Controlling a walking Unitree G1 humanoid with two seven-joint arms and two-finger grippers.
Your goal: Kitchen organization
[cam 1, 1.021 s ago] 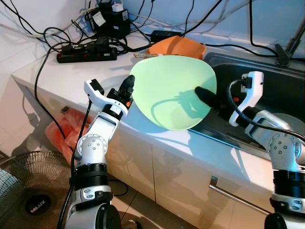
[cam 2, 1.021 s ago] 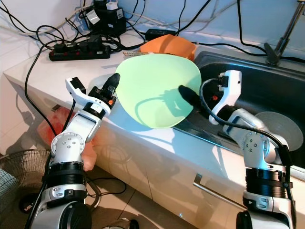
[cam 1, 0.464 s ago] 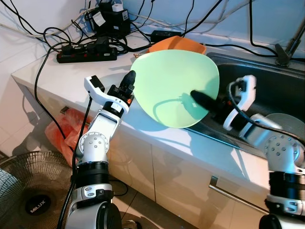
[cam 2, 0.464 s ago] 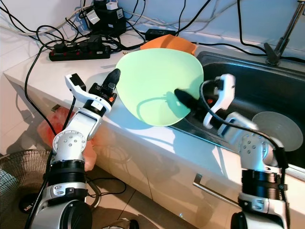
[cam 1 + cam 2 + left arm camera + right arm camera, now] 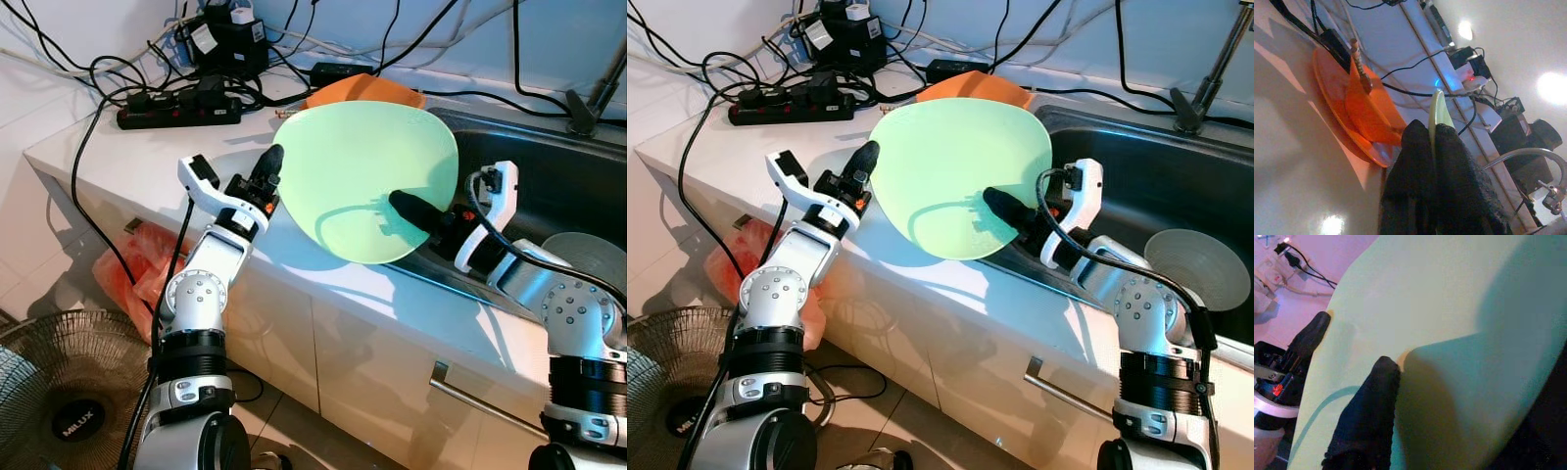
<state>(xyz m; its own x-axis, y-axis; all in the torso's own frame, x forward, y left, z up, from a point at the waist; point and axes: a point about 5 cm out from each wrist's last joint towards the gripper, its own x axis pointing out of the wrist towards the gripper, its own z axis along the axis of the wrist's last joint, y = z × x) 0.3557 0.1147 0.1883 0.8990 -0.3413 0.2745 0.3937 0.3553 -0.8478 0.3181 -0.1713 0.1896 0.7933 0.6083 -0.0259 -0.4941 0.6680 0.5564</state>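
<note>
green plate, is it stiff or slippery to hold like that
Likely stiff: the green plate keeps its shape, pinched at its edges by the left gripper and right gripper. Its smooth, thin rim may slip.

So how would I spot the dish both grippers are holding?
Find the white counter left of the steel sink. Above its front edge, the left gripper and right gripper pinch opposite rims of a large pale green plate, unlike the orange plate behind.

One green plate (image 5: 364, 176), one orange dish (image 5: 367, 91) (behind it), one power strip (image 5: 178, 113), one fan (image 5: 59, 397)
</note>
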